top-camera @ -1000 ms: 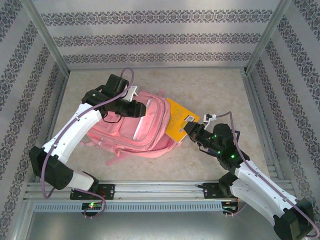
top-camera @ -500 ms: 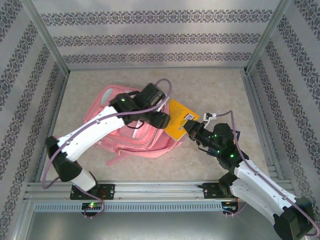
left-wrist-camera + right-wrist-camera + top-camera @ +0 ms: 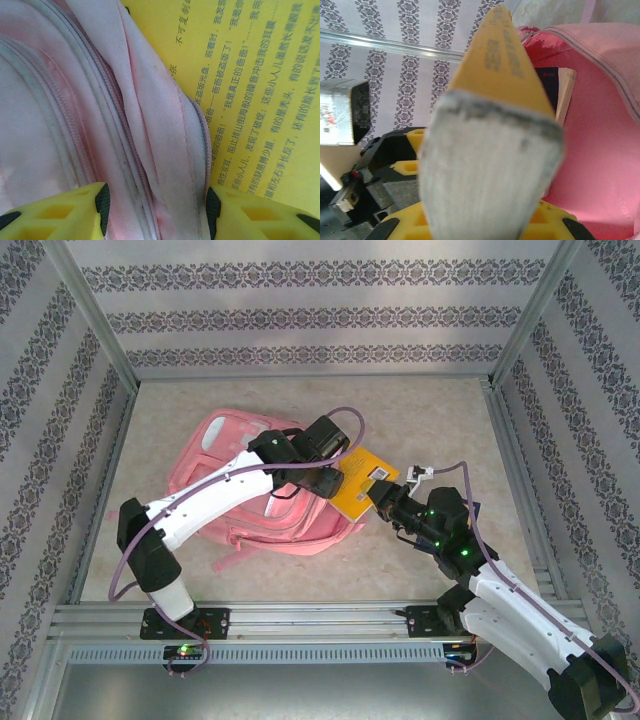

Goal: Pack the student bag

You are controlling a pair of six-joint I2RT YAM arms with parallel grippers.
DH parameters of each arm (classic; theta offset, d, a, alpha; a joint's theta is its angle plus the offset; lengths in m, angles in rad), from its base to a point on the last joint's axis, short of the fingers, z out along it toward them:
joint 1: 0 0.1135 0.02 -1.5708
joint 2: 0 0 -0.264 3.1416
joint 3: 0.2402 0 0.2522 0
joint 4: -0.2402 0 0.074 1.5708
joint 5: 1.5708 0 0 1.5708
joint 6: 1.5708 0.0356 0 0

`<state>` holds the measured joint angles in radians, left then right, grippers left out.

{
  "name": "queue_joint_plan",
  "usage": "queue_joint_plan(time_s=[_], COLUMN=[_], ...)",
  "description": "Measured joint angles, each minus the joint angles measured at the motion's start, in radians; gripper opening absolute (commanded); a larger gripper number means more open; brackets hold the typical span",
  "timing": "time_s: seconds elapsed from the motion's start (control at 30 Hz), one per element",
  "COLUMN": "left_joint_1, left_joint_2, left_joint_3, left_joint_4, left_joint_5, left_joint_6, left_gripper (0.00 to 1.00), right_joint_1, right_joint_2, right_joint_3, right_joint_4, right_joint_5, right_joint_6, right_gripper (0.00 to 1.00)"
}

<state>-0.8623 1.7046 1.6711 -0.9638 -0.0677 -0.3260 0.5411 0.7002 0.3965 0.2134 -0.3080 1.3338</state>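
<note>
Lying on the desk [image 3: 430, 410]: the student bag [image 3: 285, 528] is slumped left of centre. Its open mouth faces right, and a loose strap [image 3: 228, 558] trails off its near edge.
Left arm [image 3: 210, 495]: it reaches from the near-left corner across the top of the bag. That puts your left fingers [image 3: 335, 485] at the bag's right-hand rim, just beside the yellow book [image 3: 358, 475].
Left fingers: your left wrist view shows them standing apart, with a fold of the bag's [image 3: 75, 100] zipped rim filling the gap between them. Both dark pads [image 3: 102, 200] meet the fabric, but you cannot tell whether they are squeezing it.
Yellow book: from above it lies tilted, with its left edge meeting the bag's rim and its barcode facing up. In your left wrist view its cover [image 3: 260, 75], printed with lines of Chinese text, sits right against the pink rim.
Right fingers [image 3: 381, 498]: they are pinching the yellow book at its near-right edge. Your right wrist view looks along the book's grey page edge [image 3: 490, 165] toward the bag [image 3: 600, 150].
Inside the bag: past the book you can see pink lining and a dark-covered item [image 3: 552, 80] with a pale edge, sitting in the opening.
Right arm [image 3: 510, 605]: it comes in from the near-right corner, and its white links are well apart from the bag.
Surroundings: patterned walls [image 3: 300, 320] close in the desk on three sides.
</note>
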Motion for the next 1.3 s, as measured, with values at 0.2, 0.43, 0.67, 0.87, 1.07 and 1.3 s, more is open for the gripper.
queue_joint_plan(time_s=[0.2,0.43,0.67,0.87,1.07,1.3], left_joint_1=[0.000,-0.001,-0.002,0.000,0.021,0.060], left_joint_2=[0.000,0.000,0.004,0.022,0.005,-0.094], left_joint_3=[-0.011,-0.011,-0.011,-0.011,-0.011,0.061], left_joint_4=[0.010,0.011,0.013,0.017,0.018,-0.054], left_joint_5=[0.015,0.035,0.006,-0.015,0.021,0.035], left_joint_6=[-0.013,-0.022,-0.020,0.003,0.024,0.050], left_gripper=[0.55,0.57,0.30,0.01,0.00,0.00], right_joint_1=[0.000,0.000,0.000,0.000,0.000,0.016], right_joint_2=[0.000,0.000,0.003,0.002,-0.025,-0.067], right_joint_3=[0.000,0.000,0.000,0.000,0.000,-0.026], right_joint_4=[0.000,0.001,0.001,0.000,-0.029,-0.063], right_joint_5=[0.000,0.000,0.000,0.001,0.008,0.027], right_joint_6=[0.000,0.000,0.000,0.000,-0.026,-0.087], right_gripper=[0.00,0.00,0.00,0.00,0.00,0.00])
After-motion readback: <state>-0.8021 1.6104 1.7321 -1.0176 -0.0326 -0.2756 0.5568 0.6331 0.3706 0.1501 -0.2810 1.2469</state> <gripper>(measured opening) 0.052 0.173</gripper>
